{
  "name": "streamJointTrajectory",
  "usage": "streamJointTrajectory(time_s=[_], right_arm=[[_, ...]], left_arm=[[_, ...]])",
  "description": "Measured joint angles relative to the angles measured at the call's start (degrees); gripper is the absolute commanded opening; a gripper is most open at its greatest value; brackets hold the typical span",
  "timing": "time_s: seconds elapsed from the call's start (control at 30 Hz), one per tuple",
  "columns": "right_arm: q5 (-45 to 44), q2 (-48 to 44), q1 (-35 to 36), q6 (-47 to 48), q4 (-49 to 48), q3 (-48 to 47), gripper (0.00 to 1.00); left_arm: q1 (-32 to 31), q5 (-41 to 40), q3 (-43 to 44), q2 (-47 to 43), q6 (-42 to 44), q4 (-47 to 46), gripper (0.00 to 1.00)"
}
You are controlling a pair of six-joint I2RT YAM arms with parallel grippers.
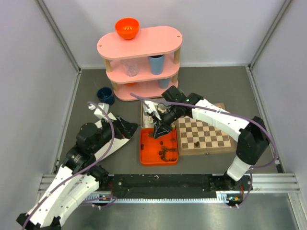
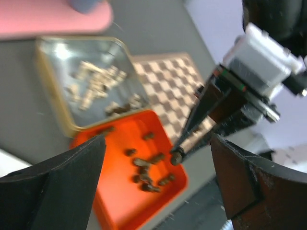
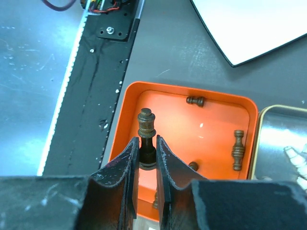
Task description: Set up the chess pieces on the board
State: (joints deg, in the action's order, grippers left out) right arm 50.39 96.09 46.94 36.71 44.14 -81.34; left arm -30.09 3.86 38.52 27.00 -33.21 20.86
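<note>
My right gripper [image 3: 147,143] is shut on a dark brown chess piece [image 3: 147,127] and holds it above the orange tray [image 3: 129,103]; it also shows in the top view [image 1: 157,131]. Several more dark pieces [image 1: 165,152] lie in the tray [image 1: 146,158]. Pale cream pieces [image 2: 91,79] lie in the silver tin [image 2: 53,108] behind the tray. The chessboard [image 1: 204,135] lies right of the tray, with one dark piece [image 1: 197,143] near its front edge. My left gripper [image 1: 135,128] is open and empty, left of the tray, facing it [image 2: 120,196].
A pink three-tier shelf [image 1: 140,62] stands at the back with an orange bowl [image 1: 127,28] on top and a blue cup [image 1: 156,63] and a clear glass [image 1: 131,69] on the middle tier. A dark blue cup [image 1: 105,95] stands left of it. Grey walls enclose the table.
</note>
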Motion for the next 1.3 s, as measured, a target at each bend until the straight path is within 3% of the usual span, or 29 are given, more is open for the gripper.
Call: streamJointTrajectory(time_s=[0.3,0.5,0.93,1.3], right_arm=[[6.1,-6.9,-5.6,-0.9,-0.6,8.6,0.04],[8.5,-11.5,-9.0,-2.9,-3.5,12.2,0.04],[10.0,-11.9,-9.1,-5.5,-6.3,13.1,0.04],[10.2,-11.9,-9.1,-6.5,-7.4,13.1,0.05]], left_arm=[[0.0,22.0,-15.8,7.1,-19.3,-26.2,0.96],[-0.4,26.2,-16.7,10.5,-24.2,-35.7,0.96],[-4.3,23.7,-16.0,14.9,-24.4,-37.4,0.87],[-11.6,17.9,-9.6,22.4,-20.0,-32.7,0.61]])
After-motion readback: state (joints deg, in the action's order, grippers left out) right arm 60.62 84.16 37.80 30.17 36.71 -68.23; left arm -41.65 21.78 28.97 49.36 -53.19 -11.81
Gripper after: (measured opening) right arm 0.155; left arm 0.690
